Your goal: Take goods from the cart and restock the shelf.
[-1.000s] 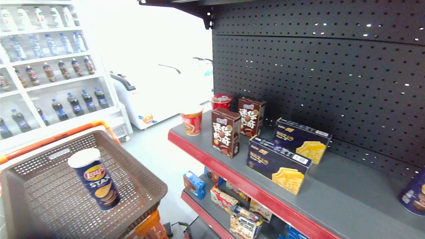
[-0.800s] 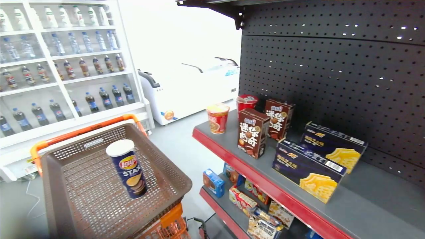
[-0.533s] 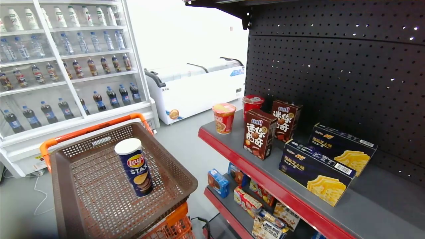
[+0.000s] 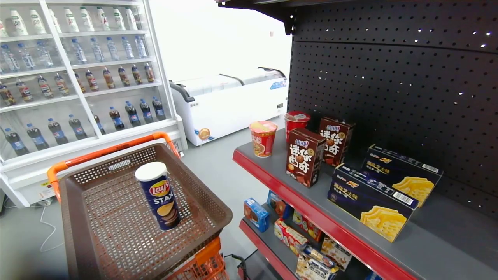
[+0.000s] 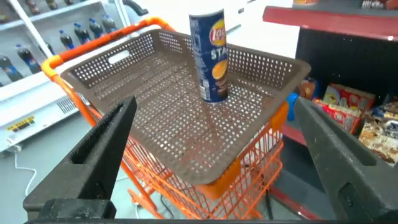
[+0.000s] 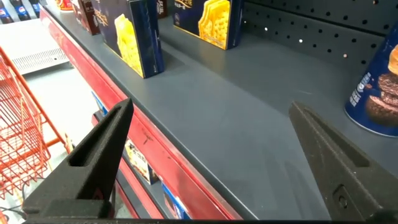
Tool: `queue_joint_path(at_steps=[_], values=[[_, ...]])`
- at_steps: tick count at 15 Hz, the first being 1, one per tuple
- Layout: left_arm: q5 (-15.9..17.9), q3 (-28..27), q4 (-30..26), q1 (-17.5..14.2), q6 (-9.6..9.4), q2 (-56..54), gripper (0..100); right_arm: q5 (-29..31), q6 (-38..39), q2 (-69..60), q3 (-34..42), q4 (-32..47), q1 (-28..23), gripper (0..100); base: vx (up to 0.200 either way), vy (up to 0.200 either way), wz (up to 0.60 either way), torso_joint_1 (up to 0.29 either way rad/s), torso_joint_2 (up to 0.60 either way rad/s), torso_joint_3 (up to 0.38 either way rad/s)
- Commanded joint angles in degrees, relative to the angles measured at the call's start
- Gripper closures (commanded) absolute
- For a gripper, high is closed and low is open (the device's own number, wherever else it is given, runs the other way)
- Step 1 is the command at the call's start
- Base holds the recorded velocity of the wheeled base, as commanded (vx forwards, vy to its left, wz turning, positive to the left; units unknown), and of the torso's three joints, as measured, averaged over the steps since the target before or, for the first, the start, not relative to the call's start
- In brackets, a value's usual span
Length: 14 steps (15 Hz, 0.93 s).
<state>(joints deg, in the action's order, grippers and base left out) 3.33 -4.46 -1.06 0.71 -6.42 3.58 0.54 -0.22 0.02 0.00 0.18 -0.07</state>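
Over the last second your head view has swung round, so the whole picture slid sideways and then settled. That is the camera, not the goods. The chip can [image 4: 157, 196] stands at the same spot in the cart [image 4: 116, 169] as before, and the last half second shows nearly no shift.

Your left gripper [image 5: 212, 104] hangs just short of the near side of the cart basket, its fingers [image 5: 99, 149] spread wide with nothing between them. The can stands upright beyond it, apart from both fingers. Your right gripper [image 6: 211, 107] hangs over the front of the shelf [image 6: 249, 137], its fingers [image 6: 93, 155] also spread wide and holding nothing. A blue tub [image 6: 379, 93] stands on the deck beyond it.

In the head view the cart sits at 7 o'clock, brown mesh basket on an orange frame, with the orange handle [image 4: 109, 149] on its far side. The can is its only load, white lid up.

The grey shelf with its red edge [image 4: 323, 225] runs from 3 to 5 o'clock against a black pegboard [image 4: 389, 97]. On it stand:
- a cup of noodles [image 4: 263, 138] and a red cup [image 4: 297, 120] at the far end;
- two brown boxes [image 4: 304, 157];
- two dark blue biscuit boxes [image 4: 371, 202], one behind the other.

Small packets [image 4: 288, 233] fill the lower shelf at 5 o'clock. A drinks cooler [image 4: 78, 77] fills 10 o'clock, and a white chest freezer [image 4: 229, 105] stands at 12, on a grey floor.
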Motion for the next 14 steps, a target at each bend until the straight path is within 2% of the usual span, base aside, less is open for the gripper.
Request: queue_joint_path(at_steps=[1, 2, 3, 5, 6, 7, 8, 10, 12, 14], values=[[0.3, -15.9, -5.7, 2.0, 1.33, 21.6, 0, 0.0, 0.0, 0.0, 0.0, 0.0, 0.0, 0, 0.000, 0.000, 0.00, 0.000, 0.00, 0.000], [0.3, -15.9, -5.7, 2.0, 1.33, 21.6, 0, 0.0, 0.0, 0.0, 0.0, 0.0, 0.0, 0, 0.000, 0.000, 0.00, 0.000, 0.00, 0.000], [1.2, -17.0, -5.5, 2.2, 2.56, 31.4, 0, 0.0, 0.0, 0.0, 0.0, 0.0, 0.0, 0, 0.000, 0.000, 0.00, 0.000, 0.00, 0.000], [1.1, -16.5, 1.1, 0.4, 4.14, 44.2, 0, 0.0, 0.0, 0.0, 0.0, 0.0, 0.0, 0, 0.000, 0.000, 0.00, 0.000, 0.00, 0.000], [1.2, -15.2, 8.5, -0.5, 5.46, 50.8, 0, 0.0, 0.0, 0.0, 0.0, 0.0, 0.0, 0, 0.000, 0.000, 0.00, 0.000, 0.00, 0.000], [1.1, -14.6, 18.7, -0.7, 7.65, 58.7, 0, 0.0, 0.0, 0.0, 0.0, 0.0, 0.0, 0, 0.000, 0.000, 0.00, 0.000, 0.00, 0.000], [1.1, -14.6, 22.1, -0.7, 8.18, 61.5, 0, 0.0, 0.0, 0.0, 0.0, 0.0, 0.0, 0, 0.000, 0.000, 0.00, 0.000, 0.00, 0.000], [1.0, -15.1, 28.3, -2.5, 7.74, 70.3, 0, 0.0, 0.0, 0.0, 0.0, 0.0, 0.0, 0, 0.000, 0.000, 0.00, 0.000, 0.00, 0.000], [1.1, -14.4, 33.6, -2.6, 8.18, 76.8, 0, 0.0, 0.0, 0.0, 0.0, 0.0, 0.0, 0, 0.000, 0.000, 0.00, 0.000, 0.00, 0.000], [1.2, -13.5, 44.6, -2.8, 8.18, 85.9, 0, 0.0, 0.0, 0.0, 0.0, 0.0, 0.0, 0, 0.000, 0.000, 0.00, 0.000, 0.00, 0.000]])
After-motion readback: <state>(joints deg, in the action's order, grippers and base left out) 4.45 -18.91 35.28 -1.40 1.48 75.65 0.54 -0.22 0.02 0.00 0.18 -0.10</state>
